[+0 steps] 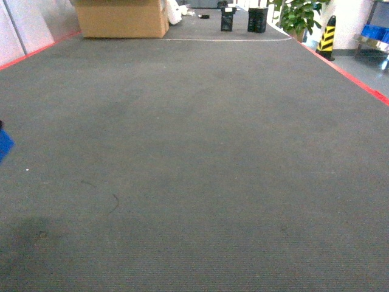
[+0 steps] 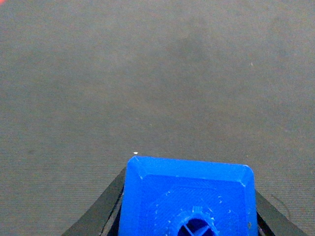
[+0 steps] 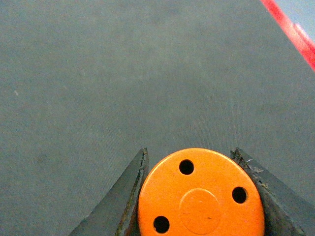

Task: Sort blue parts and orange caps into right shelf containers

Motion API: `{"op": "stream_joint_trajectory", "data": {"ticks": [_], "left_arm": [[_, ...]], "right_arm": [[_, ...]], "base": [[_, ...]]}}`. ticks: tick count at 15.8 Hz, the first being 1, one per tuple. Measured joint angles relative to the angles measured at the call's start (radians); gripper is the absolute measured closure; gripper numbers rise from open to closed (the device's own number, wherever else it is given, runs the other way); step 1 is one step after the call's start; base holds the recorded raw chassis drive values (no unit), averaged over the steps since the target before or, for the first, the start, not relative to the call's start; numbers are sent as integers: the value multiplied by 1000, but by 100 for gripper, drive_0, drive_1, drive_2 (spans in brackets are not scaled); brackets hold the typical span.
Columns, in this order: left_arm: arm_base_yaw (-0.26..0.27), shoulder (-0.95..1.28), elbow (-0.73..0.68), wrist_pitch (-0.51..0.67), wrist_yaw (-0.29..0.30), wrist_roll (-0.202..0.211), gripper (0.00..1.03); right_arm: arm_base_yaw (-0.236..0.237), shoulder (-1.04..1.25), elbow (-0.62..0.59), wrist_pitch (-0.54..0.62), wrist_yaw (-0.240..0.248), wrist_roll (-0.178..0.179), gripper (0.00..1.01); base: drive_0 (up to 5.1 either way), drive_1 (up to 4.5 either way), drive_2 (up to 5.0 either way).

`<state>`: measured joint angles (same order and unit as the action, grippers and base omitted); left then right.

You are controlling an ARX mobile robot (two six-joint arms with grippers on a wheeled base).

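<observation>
No readable text, label, brand or number is shown in any view. The orange cap [image 3: 201, 194] is seen only from its flat holed face, and no print is visible there. The cardboard box [image 1: 121, 18] carries no legible marking.

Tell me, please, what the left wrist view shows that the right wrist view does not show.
Only the left wrist view shows the blue part, a bright-blue block held between the dark fingers of the left gripper.

Only the right wrist view shows the orange cap, its flat face with three small holes, held between the fingers of the right gripper, and a long stretch of red floor line at the upper right.

Both views show the same grey floor behind the held piece, with nothing else lying on it.
</observation>
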<state>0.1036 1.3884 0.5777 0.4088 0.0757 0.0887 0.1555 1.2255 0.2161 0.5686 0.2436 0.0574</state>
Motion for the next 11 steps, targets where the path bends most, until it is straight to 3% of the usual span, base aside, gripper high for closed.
{"op": "stream_joint_trajectory", "data": {"ticks": [2,3,11], "left_arm": [[7,-335,-121,-104,-24,17,57],[7,-412,-120,-89,-24,18,57],[8,-407,-111,-94,-24,24,57]], "right_arm": [[2,-27,7,8,4,-10,58],[2,-14,3,-2,3,-14,58],[2,-16,2,3,3,-17,58]], "base": [[0,0,0],[0,0,0],[0,0,0]]}}
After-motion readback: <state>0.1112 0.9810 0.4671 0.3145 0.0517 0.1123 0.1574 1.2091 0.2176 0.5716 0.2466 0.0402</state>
